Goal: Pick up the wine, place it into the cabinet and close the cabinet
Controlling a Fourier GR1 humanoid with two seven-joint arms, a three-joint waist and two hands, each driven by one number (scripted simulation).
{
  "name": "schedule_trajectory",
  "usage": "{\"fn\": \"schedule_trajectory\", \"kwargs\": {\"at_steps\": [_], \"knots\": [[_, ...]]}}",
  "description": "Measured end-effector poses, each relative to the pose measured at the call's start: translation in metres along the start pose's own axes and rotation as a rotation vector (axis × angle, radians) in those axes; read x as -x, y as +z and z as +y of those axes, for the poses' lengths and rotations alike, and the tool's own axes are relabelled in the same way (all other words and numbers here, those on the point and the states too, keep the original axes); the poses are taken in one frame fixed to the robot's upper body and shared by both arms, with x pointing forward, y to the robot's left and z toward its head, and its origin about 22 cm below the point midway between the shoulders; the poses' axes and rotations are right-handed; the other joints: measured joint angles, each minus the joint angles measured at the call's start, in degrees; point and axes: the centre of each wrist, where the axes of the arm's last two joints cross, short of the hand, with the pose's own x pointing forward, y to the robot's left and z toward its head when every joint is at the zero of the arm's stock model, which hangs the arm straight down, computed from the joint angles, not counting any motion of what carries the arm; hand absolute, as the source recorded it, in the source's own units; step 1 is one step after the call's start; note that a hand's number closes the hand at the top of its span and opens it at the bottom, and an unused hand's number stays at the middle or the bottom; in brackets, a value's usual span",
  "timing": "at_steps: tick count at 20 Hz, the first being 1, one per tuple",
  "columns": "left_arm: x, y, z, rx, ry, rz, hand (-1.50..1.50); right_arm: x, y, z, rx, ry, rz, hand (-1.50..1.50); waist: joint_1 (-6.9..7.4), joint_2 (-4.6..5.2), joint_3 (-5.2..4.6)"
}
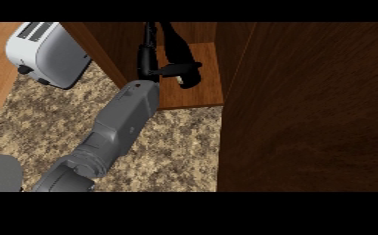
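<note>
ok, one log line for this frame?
phase: placing | right hand: shut on dark wine bottle, inside brown wooden cabinet | cabinet door: open | left hand: not in view

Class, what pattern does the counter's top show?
A speckled brown and beige stone pattern on the counter, best in the head view.

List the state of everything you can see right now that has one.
cabinet: open, shelf showing.
cabinet door: swung open at the right.
wine bottle: inside the cabinet above the shelf, held; whether it rests on the shelf cannot be told.
robot hand: inside the cabinet, curled round the wine bottle.
toaster: on the counter beside the cabinet, nothing showing in its slots.
</note>
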Motion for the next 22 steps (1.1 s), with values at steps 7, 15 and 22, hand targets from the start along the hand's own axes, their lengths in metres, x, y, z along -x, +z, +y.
{"fn": "schedule_trajectory", "kwargs": {"at_steps": [7,15,22], "knots": [[0.0012,0.0014,0.0003,0.037,0.034,0.000,-1.50,-0.0009,-0.0024,0.0033,-0.007,-0.012,-0.002,-1.50,0.05,-0.13,-0.06],[0.0010,0.0019,0.0002,0.047,0.119,-0.009,-1.50,-0.0003,-0.0019,0.0017,-0.001,-0.011,0.004,-1.50,-0.08,-0.36,-0.11],[0.0036,0.0073,0.0005,0.049,0.163,0.005,-1.50,-0.0056,-0.0068,0.0047,-0.004,-0.026,0.008,-1.50,0.03,-0.88,-0.10]]}}
